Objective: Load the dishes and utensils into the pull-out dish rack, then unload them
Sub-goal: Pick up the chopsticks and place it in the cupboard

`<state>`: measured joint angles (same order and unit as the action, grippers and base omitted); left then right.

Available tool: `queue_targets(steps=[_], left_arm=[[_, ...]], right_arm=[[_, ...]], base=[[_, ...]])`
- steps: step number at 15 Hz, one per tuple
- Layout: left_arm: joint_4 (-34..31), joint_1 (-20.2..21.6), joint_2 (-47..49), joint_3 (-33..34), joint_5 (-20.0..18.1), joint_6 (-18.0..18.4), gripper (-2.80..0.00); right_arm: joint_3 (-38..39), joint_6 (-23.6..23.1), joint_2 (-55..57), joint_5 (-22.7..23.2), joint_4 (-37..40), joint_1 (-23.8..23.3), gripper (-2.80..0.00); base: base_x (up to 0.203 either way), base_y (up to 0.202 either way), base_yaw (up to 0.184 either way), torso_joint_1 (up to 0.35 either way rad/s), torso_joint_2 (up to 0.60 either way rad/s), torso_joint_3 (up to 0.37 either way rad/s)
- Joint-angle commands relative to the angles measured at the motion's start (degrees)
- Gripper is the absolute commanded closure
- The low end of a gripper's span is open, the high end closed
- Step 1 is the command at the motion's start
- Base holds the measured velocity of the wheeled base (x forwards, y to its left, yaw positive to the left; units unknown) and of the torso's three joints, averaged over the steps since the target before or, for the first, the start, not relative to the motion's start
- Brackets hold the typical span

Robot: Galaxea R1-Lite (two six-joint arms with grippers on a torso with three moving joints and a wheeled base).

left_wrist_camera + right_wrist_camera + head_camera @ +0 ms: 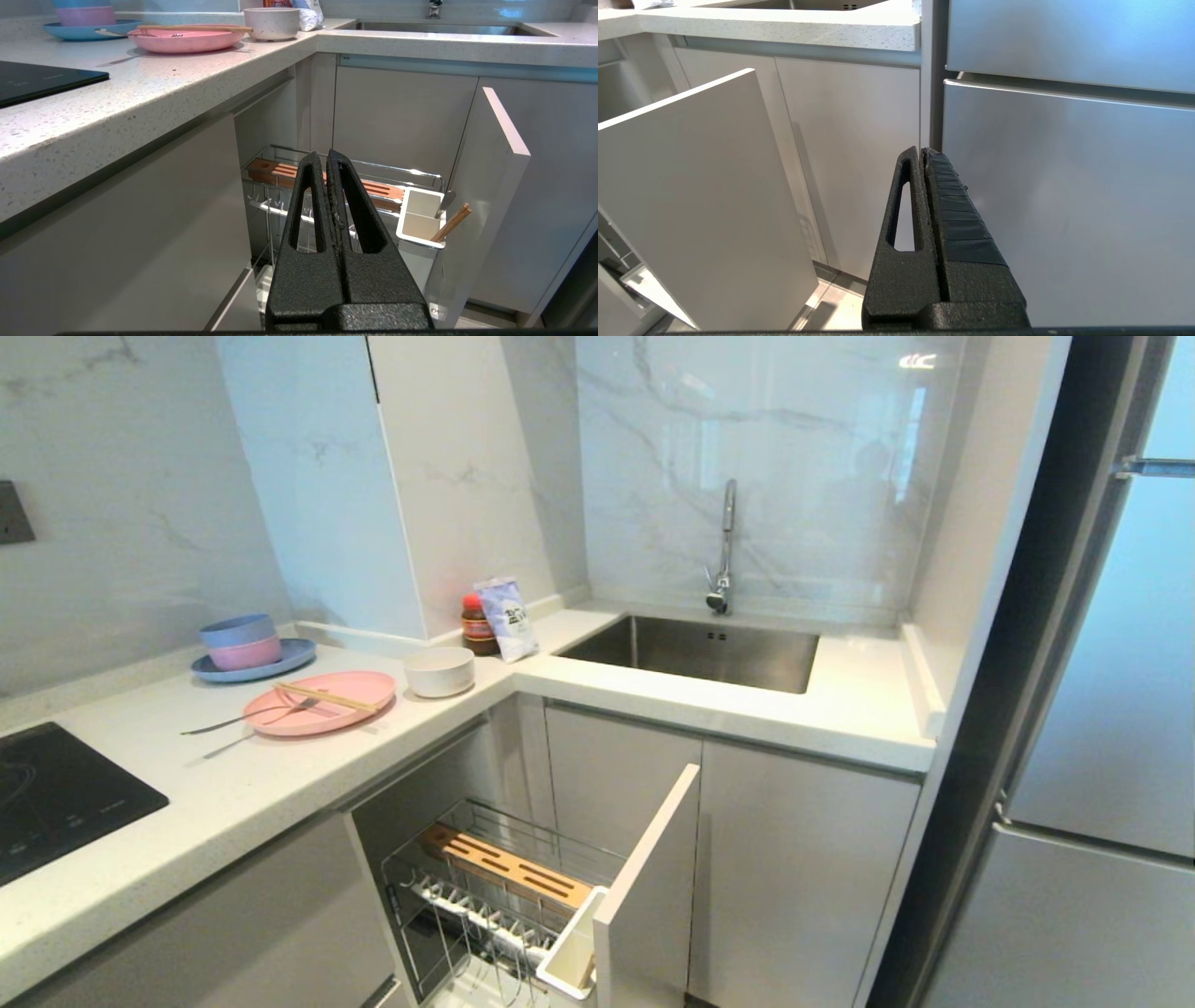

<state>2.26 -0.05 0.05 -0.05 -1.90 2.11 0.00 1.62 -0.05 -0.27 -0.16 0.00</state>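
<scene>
Hanging low in front of the cabinets, left gripper (327, 161) pressed together and holding nothing, aimed toward the pull-out dish rack (509, 882). Right gripper (923, 156) likewise pressed together and empty, pointing at the fridge door (1064, 196) beside the rack's white front panel (691, 186), apparently parked.

Standing drawn out from under the bench (280, 775), rack with its slotted wooden strip (373, 189) and white cutlery box (418, 221) exposed, probably so that loading from above stays easy. Showing in that box, in the left wrist view, a brown stick-like handle (453, 221) and a metal tip (446, 203); exactly what they are, impossible to tell.

Lying on the bench near the corner, pink plate (322, 702) carrying the chopsticks (327, 696) across it and a fork (247, 717) overhanging its rim. Sitting just beside the plate, off-white bowl (439, 670). Resting further back, blue plate (254, 665) with stacked small bowls (240, 640).

Judging by this, dishes sitting within reach above the rack, loading hardly begun.
</scene>
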Motion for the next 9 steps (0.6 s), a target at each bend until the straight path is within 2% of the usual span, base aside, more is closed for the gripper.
queue_targets(steps=[1,3,5,9], left_arm=[[0.03,-0.04,0.04,1.1,-0.03,0.0,0.0],[0.57,-0.04,0.04,1.19,0.32,-1.05,0.0],[0.86,-0.04,0.04,1.28,2.46,-5.39,0.0],[0.91,-0.04,0.04,1.28,2.78,-5.71,0.0]], right_arm=[[0.0,-0.02,-0.13,0.0,-0.02,0.0,0.0],[0.09,0.04,-0.13,0.0,-0.02,0.0,0.0],[0.09,-0.04,-0.13,0.0,-0.02,0.0,0.0],[0.09,0.05,-0.13,0.0,-0.02,0.0,0.0]], base=[[0.0,0.0,0.0,0.0,0.0,0.0],[0.0,0.0,0.0,0.0,0.0,0.0],[0.0,0.0,0.0,0.0,0.0,0.0],[0.0,0.0,0.0,0.0,0.0,0.0]])
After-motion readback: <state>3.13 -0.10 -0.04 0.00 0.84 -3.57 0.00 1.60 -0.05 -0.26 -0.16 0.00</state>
